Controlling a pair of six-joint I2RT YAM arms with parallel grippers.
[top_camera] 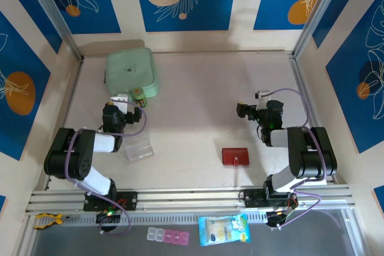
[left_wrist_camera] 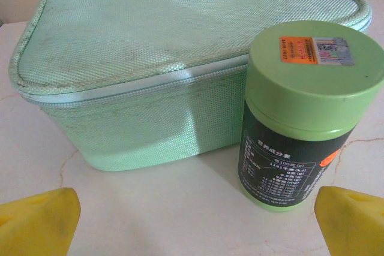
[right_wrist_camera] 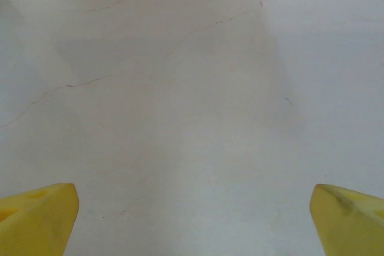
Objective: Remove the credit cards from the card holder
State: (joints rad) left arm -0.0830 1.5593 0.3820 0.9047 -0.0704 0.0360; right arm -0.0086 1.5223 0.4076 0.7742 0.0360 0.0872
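Observation:
The card holder [top_camera: 236,156], a small flat red wallet, lies closed on the table in front of the right arm's base. The credit cards are hidden. My right gripper [top_camera: 243,110] is beyond the holder and well apart from it; in the right wrist view it [right_wrist_camera: 192,220] stands open over bare tabletop, with nothing between its yellow fingertips [right_wrist_camera: 37,220]. My left gripper [top_camera: 132,105] is at the left of the table, far from the holder. In the left wrist view it [left_wrist_camera: 195,223] is open and empty, facing a green-capped bottle [left_wrist_camera: 306,112].
A pale green zipped case [top_camera: 132,73] [left_wrist_camera: 150,58] stands at the back left, the bottle [top_camera: 138,95] just in front of it. A clear plastic box [top_camera: 138,146] lies by the left arm. Pill boxes [top_camera: 168,236] and a packet [top_camera: 224,230] lie below the rail.

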